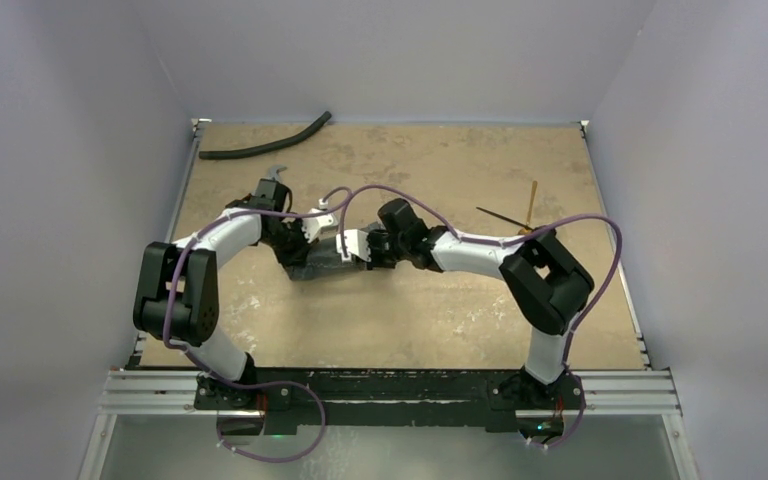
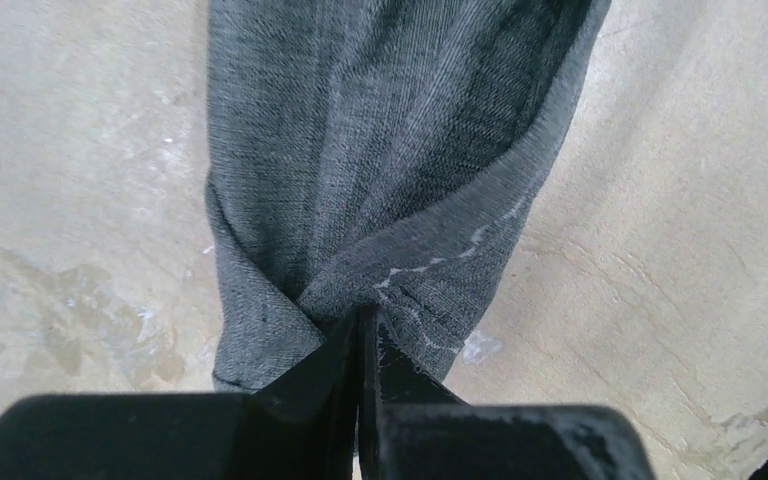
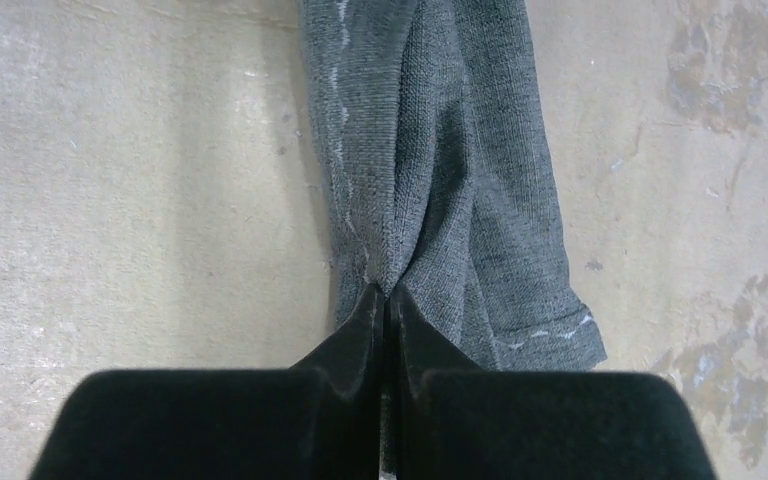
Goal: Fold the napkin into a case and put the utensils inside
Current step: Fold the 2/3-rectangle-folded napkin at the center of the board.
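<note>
1. Grey napkin (image 1: 322, 264) at mid-table, gathered into a narrow band, long axis left to right in the top view, one end toward each arm.
2. Pinched at its left end by the left gripper (image 2: 360, 325), jaws clamped tight on a puckered fold with pale stitching.
3. Pinched at the other end by the right gripper (image 3: 388, 300), jaws closed on the cloth, hem line running away from the fingertips.
4. Off to the right, well apart from the cloth: black utensil (image 1: 500, 217) and gold utensil (image 1: 532, 203), splayed in a V on the table (image 1: 440, 320).
</note>
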